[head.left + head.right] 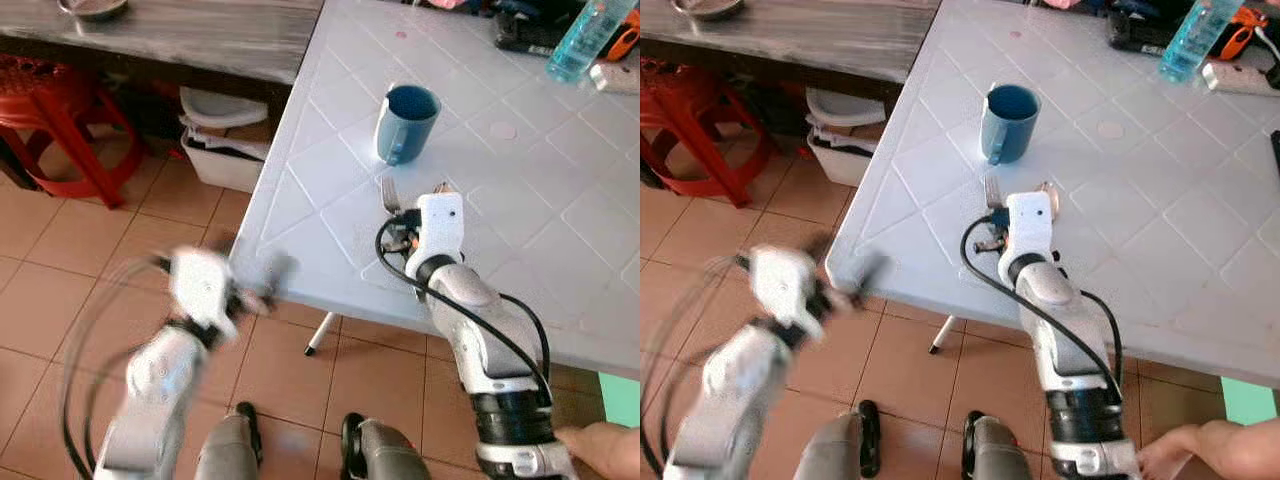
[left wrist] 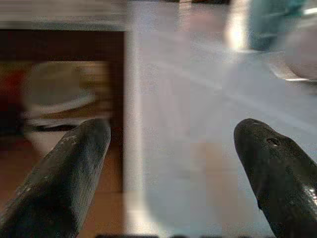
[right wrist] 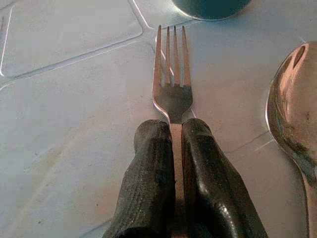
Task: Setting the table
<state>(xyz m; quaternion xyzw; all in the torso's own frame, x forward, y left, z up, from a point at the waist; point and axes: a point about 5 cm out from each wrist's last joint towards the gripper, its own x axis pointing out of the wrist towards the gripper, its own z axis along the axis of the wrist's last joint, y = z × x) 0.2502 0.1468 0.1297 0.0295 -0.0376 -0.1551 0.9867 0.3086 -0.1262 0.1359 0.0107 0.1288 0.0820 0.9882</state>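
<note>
White table [image 1: 560,230] bears right gripper [image 3: 172,134], jaws clamping fork [image 3: 172,82]

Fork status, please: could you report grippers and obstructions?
Right gripper shut on fork, over table. Left gripper open, off the table edge. Spoon alongside, mug ahead.

Left pincer [image 1: 262,290] motion-blurred; fork [image 3: 172,89] handle hidden between right pincer [image 3: 173,134] fingers.

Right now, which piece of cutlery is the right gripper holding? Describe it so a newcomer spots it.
On the white table, just in front of the blue mug, lies a fork. The right gripper is shut on its handle; unlike the spoon beside it, it has four tines.
</note>
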